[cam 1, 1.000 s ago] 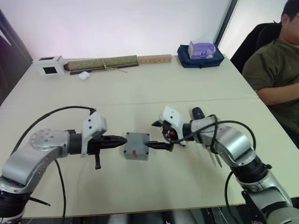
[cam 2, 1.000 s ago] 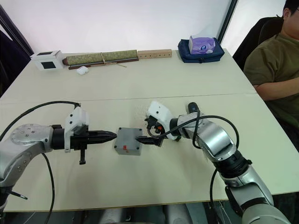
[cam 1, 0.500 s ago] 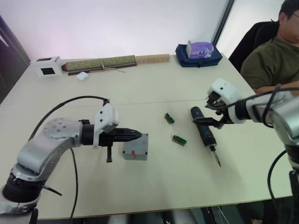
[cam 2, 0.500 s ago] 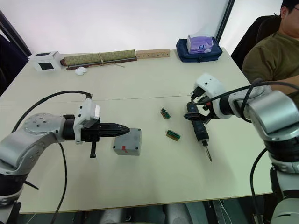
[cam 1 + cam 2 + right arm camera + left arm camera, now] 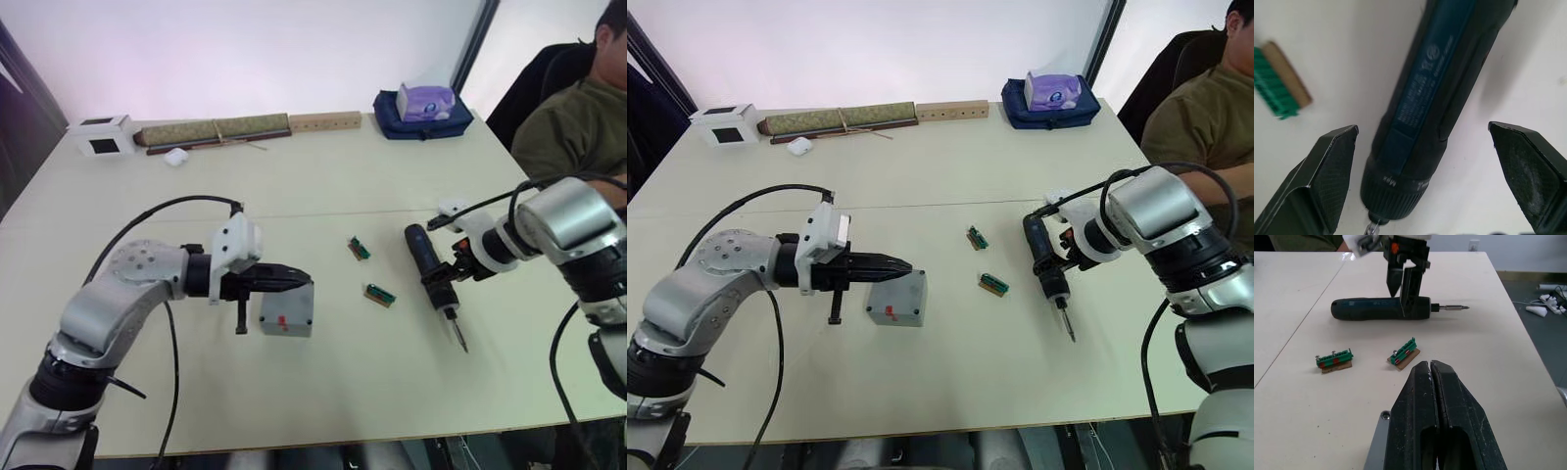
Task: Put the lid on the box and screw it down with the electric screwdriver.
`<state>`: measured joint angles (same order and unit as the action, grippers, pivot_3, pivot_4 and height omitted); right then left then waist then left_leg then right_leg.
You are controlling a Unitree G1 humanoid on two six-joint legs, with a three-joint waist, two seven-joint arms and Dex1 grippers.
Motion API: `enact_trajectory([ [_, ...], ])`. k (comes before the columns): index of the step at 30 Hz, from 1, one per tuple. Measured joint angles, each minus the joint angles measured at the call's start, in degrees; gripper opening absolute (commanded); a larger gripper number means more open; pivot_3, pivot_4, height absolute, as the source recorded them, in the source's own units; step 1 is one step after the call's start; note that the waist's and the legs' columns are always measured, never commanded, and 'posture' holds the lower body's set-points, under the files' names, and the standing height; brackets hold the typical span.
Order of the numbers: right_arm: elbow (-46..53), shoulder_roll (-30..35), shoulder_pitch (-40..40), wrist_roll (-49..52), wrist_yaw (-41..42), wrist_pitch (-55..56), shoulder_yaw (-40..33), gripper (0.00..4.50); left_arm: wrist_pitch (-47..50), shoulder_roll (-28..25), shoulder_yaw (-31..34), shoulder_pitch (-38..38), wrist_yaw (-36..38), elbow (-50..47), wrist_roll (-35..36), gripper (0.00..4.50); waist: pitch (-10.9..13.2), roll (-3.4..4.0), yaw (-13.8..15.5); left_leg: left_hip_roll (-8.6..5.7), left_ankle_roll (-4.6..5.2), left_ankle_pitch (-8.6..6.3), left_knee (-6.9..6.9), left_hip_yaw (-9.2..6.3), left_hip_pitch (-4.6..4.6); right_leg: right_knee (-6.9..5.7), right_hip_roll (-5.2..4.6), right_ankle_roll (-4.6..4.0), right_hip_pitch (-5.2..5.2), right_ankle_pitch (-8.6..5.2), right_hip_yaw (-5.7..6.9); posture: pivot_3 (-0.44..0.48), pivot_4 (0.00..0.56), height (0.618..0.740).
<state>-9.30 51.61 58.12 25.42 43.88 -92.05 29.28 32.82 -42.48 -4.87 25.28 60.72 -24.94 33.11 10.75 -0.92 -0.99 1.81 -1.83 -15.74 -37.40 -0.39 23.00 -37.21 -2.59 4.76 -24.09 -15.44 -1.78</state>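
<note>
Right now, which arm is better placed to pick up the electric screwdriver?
The right: the right gripper is open astride the electric screwdriver. The left gripper is shut at the box.

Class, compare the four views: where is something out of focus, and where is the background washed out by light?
Right wrist view: the green part is soft, the screwdriver label sharp. Left wrist view: the closed left gripper looms close, slightly soft. Both eye views: the bright wall behind the table is washed out.
</note>
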Motion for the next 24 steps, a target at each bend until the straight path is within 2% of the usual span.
enact_trajectory([
  [4,-2.42,-1.92,0.9,-1.83,-0.28,1.31,2.66,4.47,-0.08,0.12,0.0,-0.6,-0.99,-0.74,-0.03,0.0,-0.07,-0.1,-0.17,0.02,0.0,0.0,-0.1,-0.04,0.13,-0.1,0.03,0.0,-0.14,0.01,0.01,0.0,0.15,0.74],
  [7,-3.57,-2.77,1.22,-2.96,-0.28,2.16,3.58,3.88,-0.06,0.11,0.01,-0.81,-1.47,-1.19,-0.02,0.0,-0.13,-0.2,-0.18,0.02,0.0,0.0,-0.37,-0.04,0.14,-0.16,0.03,0.0,-0.04,0.01,0.01,0.0,0.15,0.74],
  [10,-5.65,-4.15,1.59,-4.91,-1.21,2.59,3.6,2.96,0.01,-0.15,0.15,-1.64,-2.16,-1.97,-0.02,0.0,-0.13,-0.2,-0.23,0.03,0.0,0.0,-0.53,-0.03,0.15,-0.16,0.03,0.01,0.03,0.02,0.01,0.0,0.15,0.74],
  [11,-6.08,-4.4,1.68,-5.31,-1.55,2.58,3.56,2.46,0.02,-0.24,0.15,-2.07,-2.18,-2.29,-0.01,0.0,-0.13,-0.21,-0.24,0.03,0.0,0.0,-0.54,-0.03,0.14,-0.16,0.03,0.01,0.04,0.02,0.01,0.0,0.15,0.74],
  [13,-7.04,-5.12,2.22,-5.63,-1.63,2.19,3.37,2.02,0.11,-0.64,0.15,-2.51,-2.19,-2.33,0.0,0.0,-0.13,-0.21,-0.29,0.05,0.0,0.0,-0.56,-0.04,0.13,-0.19,0.07,0.01,0.04,0.03,0.01,0.0,0.15,0.74],
  [20,-7.74,-6.02,2.45,-5.91,-1.94,1.64,1.09,1.86,0.1,-2.81,0.21,-2.73,-2.0,-2.26,-0.11,0.0,-0.1,-0.15,-1.0,0.05,0.0,0.0,-0.56,-0.06,0.23,-0.27,0.07,0.02,-0.11,0.03,0.01,0.0,0.15,0.74],
  [24,0.58,-4.3,1.41,-4.15,-1.46,3.61,-3.97,1.86,-0.23,-5.38,0.84,-3.83,-0.75,-0.36,-1.31,0.0,0.15,0.26,-1.48,0.02,0.0,0.0,-0.56,-0.03,0.47,-0.43,0.03,0.07,-0.45,0.06,-0.01,0.0,0.15,0.74],
])
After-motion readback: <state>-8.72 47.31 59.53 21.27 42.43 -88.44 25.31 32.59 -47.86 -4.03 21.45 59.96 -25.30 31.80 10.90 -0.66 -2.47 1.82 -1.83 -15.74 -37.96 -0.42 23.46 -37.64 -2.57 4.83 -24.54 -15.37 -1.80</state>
